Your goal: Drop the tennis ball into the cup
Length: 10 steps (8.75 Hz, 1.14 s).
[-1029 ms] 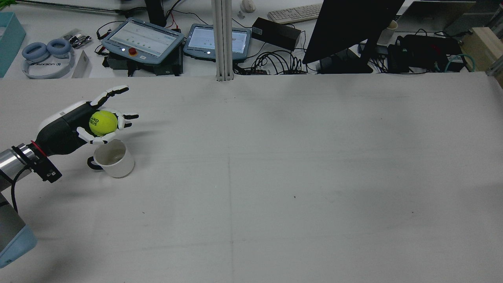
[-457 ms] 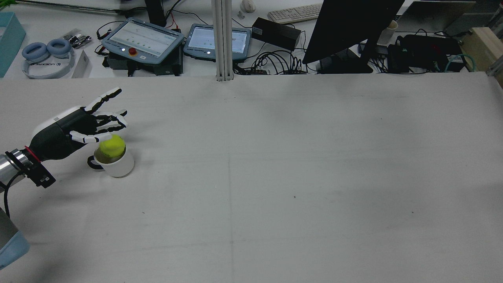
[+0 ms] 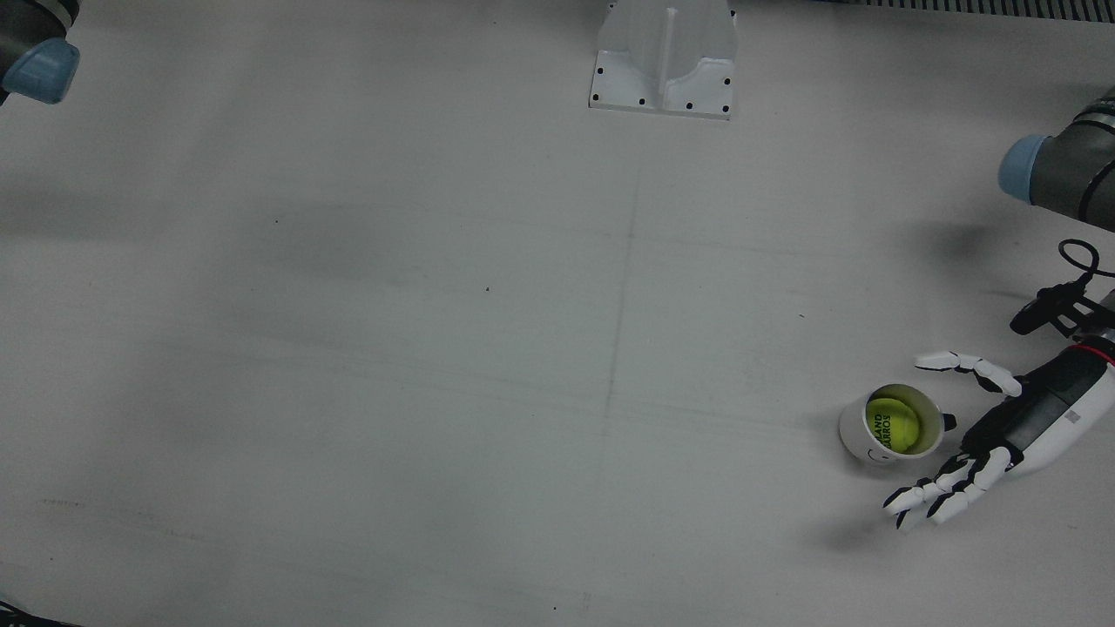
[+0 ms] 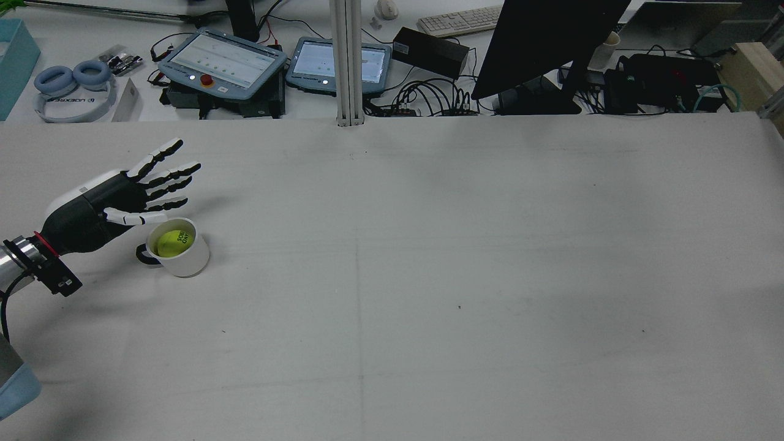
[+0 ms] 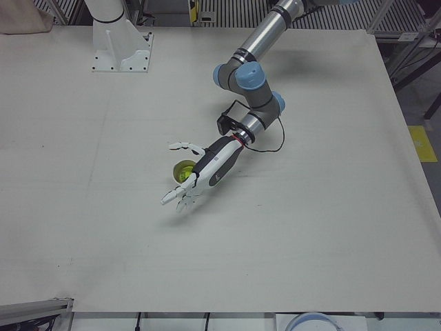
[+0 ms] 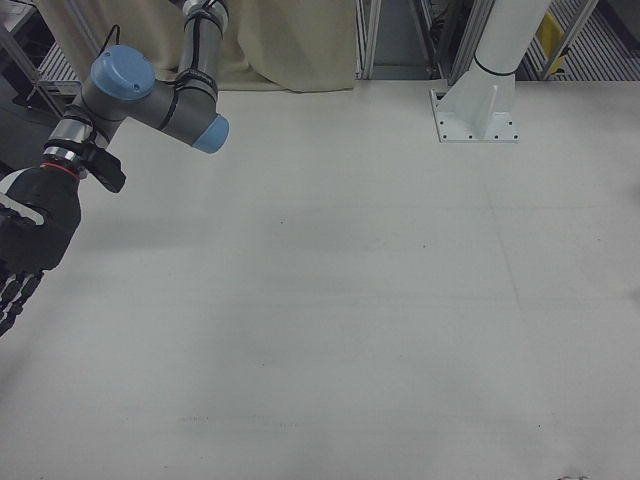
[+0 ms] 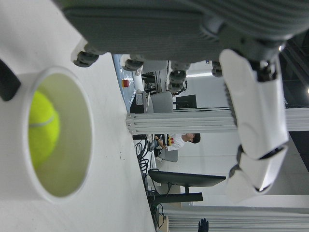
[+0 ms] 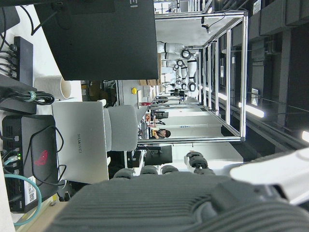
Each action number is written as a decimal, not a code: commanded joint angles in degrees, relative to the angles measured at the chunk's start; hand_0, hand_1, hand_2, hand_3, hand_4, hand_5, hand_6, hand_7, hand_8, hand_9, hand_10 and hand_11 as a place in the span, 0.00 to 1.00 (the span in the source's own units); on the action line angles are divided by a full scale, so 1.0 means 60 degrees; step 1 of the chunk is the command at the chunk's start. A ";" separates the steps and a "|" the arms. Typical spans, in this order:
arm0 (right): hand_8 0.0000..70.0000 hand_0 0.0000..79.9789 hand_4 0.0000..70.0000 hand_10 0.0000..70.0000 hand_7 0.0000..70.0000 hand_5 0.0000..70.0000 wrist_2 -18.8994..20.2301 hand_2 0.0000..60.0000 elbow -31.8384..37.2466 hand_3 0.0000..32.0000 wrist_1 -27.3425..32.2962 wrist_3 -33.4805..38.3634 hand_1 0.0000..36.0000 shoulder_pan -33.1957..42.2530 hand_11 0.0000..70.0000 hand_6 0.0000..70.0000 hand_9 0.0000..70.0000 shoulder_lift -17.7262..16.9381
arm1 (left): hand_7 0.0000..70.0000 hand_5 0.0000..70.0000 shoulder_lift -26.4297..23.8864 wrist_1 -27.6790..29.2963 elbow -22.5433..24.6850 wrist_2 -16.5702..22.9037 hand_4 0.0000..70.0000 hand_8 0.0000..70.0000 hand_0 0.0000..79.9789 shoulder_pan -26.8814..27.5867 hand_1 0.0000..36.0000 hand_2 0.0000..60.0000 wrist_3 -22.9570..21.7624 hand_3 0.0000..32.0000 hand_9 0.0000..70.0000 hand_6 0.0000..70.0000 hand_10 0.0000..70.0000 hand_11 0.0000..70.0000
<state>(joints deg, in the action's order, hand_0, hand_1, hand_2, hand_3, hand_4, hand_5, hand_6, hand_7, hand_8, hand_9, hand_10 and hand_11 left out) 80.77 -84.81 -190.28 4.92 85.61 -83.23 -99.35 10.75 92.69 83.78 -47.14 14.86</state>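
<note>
The yellow-green tennis ball (image 4: 173,242) lies inside the white cup (image 4: 191,262), which stands upright on the table at the rear view's left. The ball in the cup also shows in the front view (image 3: 893,424) and the left hand view (image 7: 42,129). My left hand (image 4: 116,199) is open with fingers spread, hovering just beside and above the cup on its handle side, touching neither. It also shows in the front view (image 3: 1002,427). My right hand (image 6: 25,240) is at the left edge of the right-front view, far from the cup, fingers hanging apart and empty.
The grey table (image 4: 429,275) stretches wide to the cup's right. A white post base (image 3: 664,57) stands at the robot's side. Behind the table's far edge are tablets (image 4: 223,61), headphones (image 4: 73,86), cables and a monitor (image 4: 545,49).
The left hand opened and let go of the ball, which dropped into the cup. The hand then spread its fingers and drew back a little to the left.
</note>
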 commanded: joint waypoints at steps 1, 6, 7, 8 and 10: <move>0.00 0.00 0.00 0.00 0.00 0.00 0.0000 0.00 0.0000 0.00 0.0000 0.0000 0.00 0.0000 0.00 0.00 0.00 0.0000 | 0.09 0.12 -0.0068 -0.0411 -0.0022 0.0069 0.00 0.03 0.60 -0.1434 0.58 0.44 -0.0572 0.94 0.00 0.16 0.01 0.05; 0.00 0.00 0.00 0.00 0.00 0.00 0.0000 0.00 0.0000 0.00 0.0000 0.0000 0.00 0.0000 0.00 0.00 0.00 0.0000 | 0.13 0.17 -0.0097 -0.0722 -0.1280 0.0654 0.00 0.06 0.64 -0.5293 0.69 0.57 -0.0411 0.88 0.01 0.34 0.05 0.11; 0.00 0.00 0.00 0.00 0.00 0.00 0.0000 0.00 -0.0015 0.00 0.0000 0.0000 0.00 0.0000 0.00 0.00 0.00 0.0000 | 0.13 0.19 -0.0141 -0.0722 -0.1326 0.0699 0.00 0.08 0.65 -0.5370 0.70 0.59 -0.0411 0.82 0.01 0.46 0.06 0.13; 0.00 0.00 0.00 0.00 0.00 0.00 0.0000 0.00 0.0000 0.00 0.0000 0.0000 0.00 0.0000 0.00 0.00 0.00 0.0000 | 0.12 0.21 -0.0141 -0.0707 -0.1312 0.0699 0.00 0.10 0.66 -0.5371 0.70 0.60 -0.0411 0.81 0.01 0.57 0.07 0.13; 0.00 0.00 0.00 0.00 0.00 0.00 0.0000 0.00 0.0014 0.00 0.0000 0.0000 0.00 0.0000 0.00 0.00 0.00 0.0000 | 0.15 0.18 -0.0170 -0.0663 -0.1297 0.0700 0.00 0.07 0.66 -0.5342 0.71 0.54 -0.0411 0.81 0.01 0.41 0.07 0.14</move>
<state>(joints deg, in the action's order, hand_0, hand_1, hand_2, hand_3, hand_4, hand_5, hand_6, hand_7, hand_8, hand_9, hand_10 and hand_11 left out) 80.77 -84.84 -190.28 4.92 85.61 -83.23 -100.15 6.52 85.03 87.91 -78.96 12.38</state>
